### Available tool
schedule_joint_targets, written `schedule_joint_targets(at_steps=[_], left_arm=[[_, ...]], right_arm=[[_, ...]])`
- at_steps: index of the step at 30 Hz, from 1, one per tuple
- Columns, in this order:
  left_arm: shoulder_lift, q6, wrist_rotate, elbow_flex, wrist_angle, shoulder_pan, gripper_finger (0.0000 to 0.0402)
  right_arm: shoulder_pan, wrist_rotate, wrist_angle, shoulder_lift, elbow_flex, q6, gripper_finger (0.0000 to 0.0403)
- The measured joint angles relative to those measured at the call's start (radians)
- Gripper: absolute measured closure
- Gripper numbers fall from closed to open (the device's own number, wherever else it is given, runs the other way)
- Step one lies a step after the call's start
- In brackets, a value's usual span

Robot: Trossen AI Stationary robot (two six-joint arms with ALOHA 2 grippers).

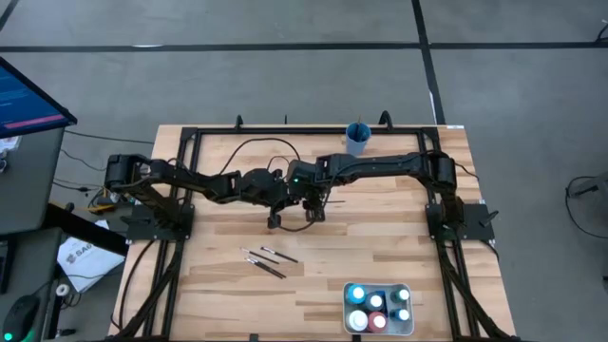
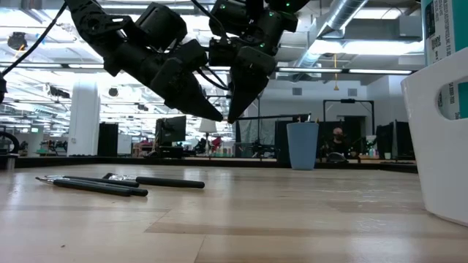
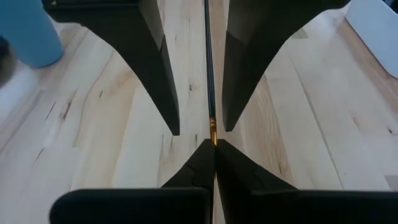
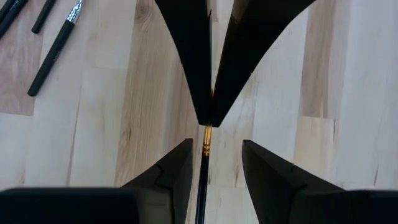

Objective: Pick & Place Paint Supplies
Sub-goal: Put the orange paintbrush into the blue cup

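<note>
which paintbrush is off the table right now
The paintbrush clamped between the shut left gripper fingers, with the right gripper open around it. Other brushes lie flat on the table.

left gripper (image 1: 275, 219) beside right gripper (image 1: 313, 213) mid-table | brushes (image 1: 268, 259) loose in front | bottles (image 1: 378, 309) in white tray (image 1: 410, 328) | blue cup (image 1: 358, 138) at the far edge

Black paintbrush (image 4: 202, 180) with gold ferrule (image 4: 206, 138), blue cup (image 1: 358, 138)
</note>
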Motion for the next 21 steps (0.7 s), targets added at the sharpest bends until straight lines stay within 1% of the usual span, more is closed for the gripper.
schedule_joint_targets(at_steps=[6, 10, 14, 17, 18, 21], left_arm=[[0.0, 0.017, -0.01, 0.002, 0.029, -0.001, 0.0401], [0.0, 0.017, -0.015, 0.002, 0.028, -0.001, 0.0401], [0.0, 0.017, -0.015, 0.002, 0.029, 0.0, 0.0401], [0.0, 0.019, -0.015, 0.002, 0.03, 0.0, 0.0401], [0.0, 0.019, -0.015, 0.002, 0.03, 0.0, 0.0401], [0.0, 0.019, -0.016, 0.002, 0.029, 0.0, 0.0401]], right_arm=[[-0.001, -0.003, -0.02, 0.0, 0.0, -0.004, 0.0279], [0.0, -0.002, -0.019, 0.0, 0.0, -0.005, 0.0295], [-0.003, 0.004, -0.026, 0.0, 0.0, -0.006, 0.0334], [-0.007, 0.004, -0.042, 0.0, 0.0, -0.007, 0.0383], [-0.006, 0.006, -0.042, 0.0, 0.0, -0.01, 0.0391], [-0.003, 0.007, -0.038, 0.0, 0.0, -0.011, 0.0395]])
